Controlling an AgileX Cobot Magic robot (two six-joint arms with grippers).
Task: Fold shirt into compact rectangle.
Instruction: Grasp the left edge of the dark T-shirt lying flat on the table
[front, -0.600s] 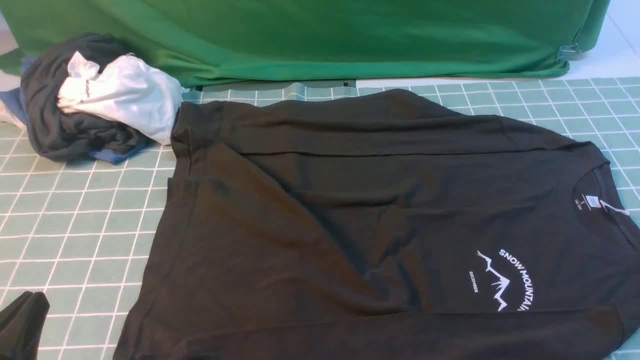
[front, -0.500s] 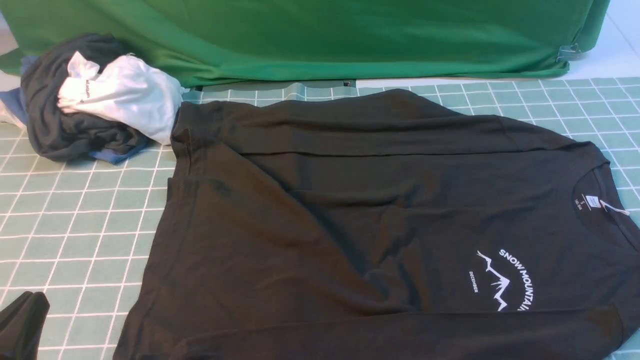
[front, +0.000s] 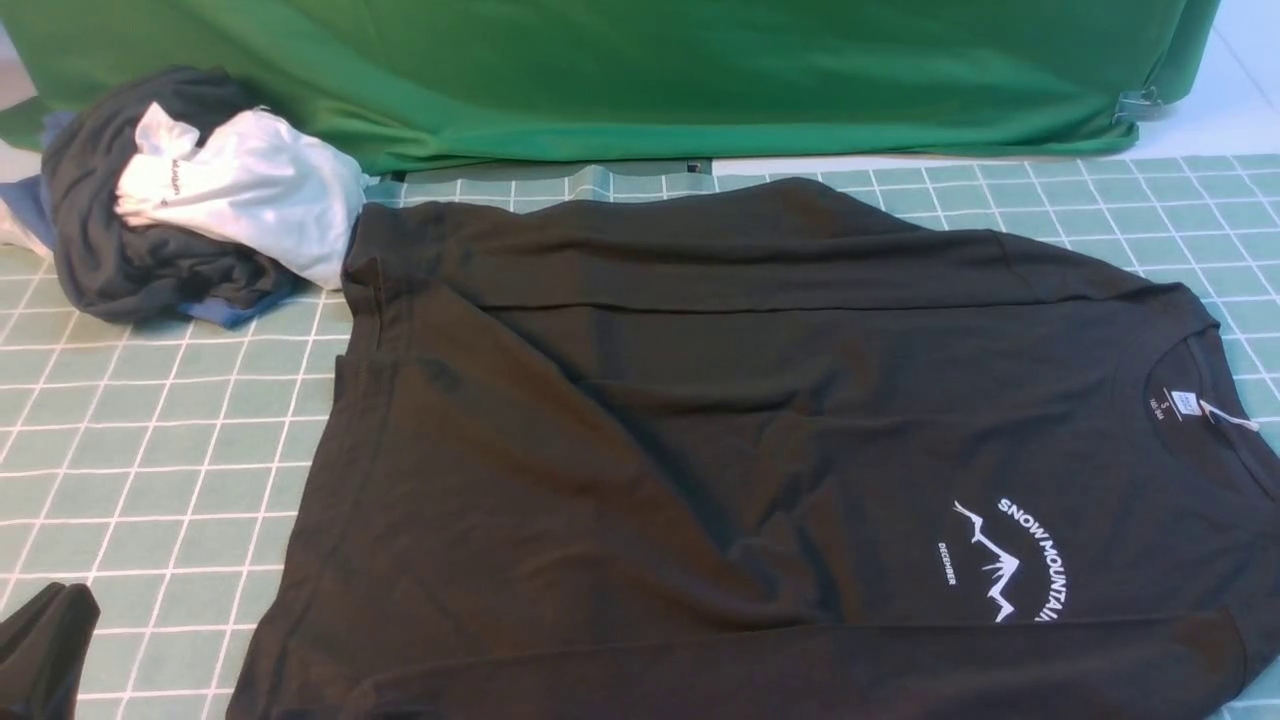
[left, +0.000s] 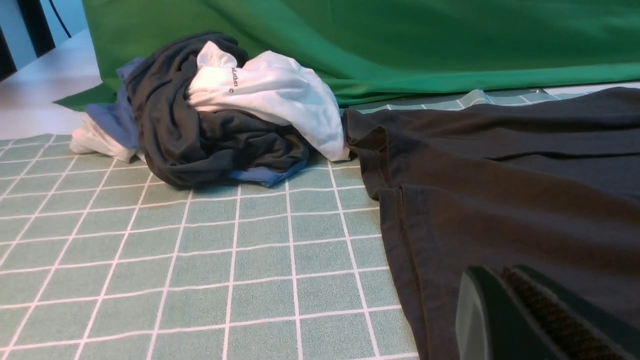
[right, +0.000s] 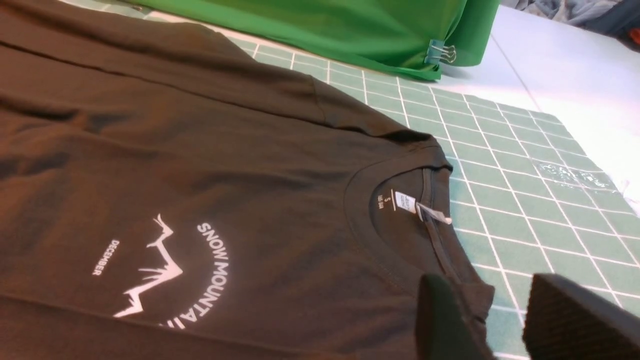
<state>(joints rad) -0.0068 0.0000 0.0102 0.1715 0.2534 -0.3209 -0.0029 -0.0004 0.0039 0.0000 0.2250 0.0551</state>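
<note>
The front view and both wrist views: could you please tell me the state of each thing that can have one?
Black shirt: spread out, collar toward the robot's right, sleeves laid inward, not yet a compact rectangle.
White garment: crumpled on the dark garment.
Dark garment: bunched up.
Green cloth: hanging, creased.
Left fingers: shut, holding nothing.
Right fingers: apart, holding nothing.

Upper left of front view: bundled dark grey garment (front: 90, 230), white garment (front: 250, 190) with dark lettering lying on it, blue cloth (front: 235, 308) beneath; green drape (front: 640, 80) across top; clip (front: 1140, 104) at upper right; gridded green cloth (front: 170, 450) below.
</note>
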